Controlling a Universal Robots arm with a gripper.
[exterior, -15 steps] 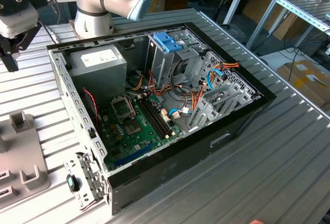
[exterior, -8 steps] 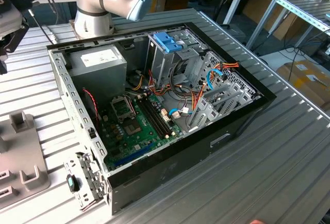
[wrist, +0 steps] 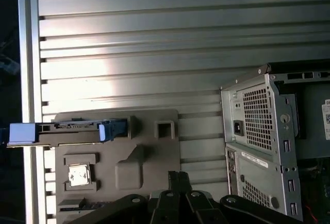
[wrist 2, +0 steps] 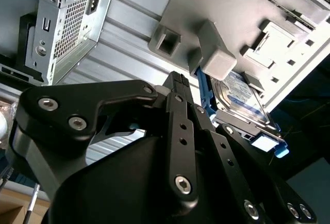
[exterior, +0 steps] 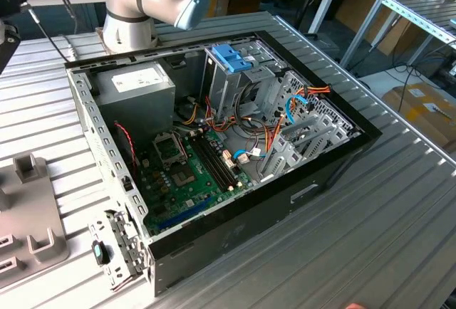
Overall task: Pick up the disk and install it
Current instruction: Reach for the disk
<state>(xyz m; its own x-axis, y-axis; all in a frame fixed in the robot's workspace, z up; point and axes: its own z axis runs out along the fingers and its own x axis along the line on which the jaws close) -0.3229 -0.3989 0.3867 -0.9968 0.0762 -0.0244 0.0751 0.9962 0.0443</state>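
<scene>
Gripper [wrist: 179,175] near grey holder [wrist: 154,157] — fingers closed together, nothing held. Disk [wrist: 62,132] stands on edge in holder — apart from gripper.

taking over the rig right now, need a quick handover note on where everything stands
The pincer holds nothing; it hangs over the grey holder, apart from the disk.
The disk stands on edge in a slot at one end of the holder, inside its blue frame, with one end sticking out past the holder.
The computer case lies open on the table, with the drive cage inside it.
Done: nothing; the disk has not been picked up yet.
Left: both the pick-up and the install.
</scene>
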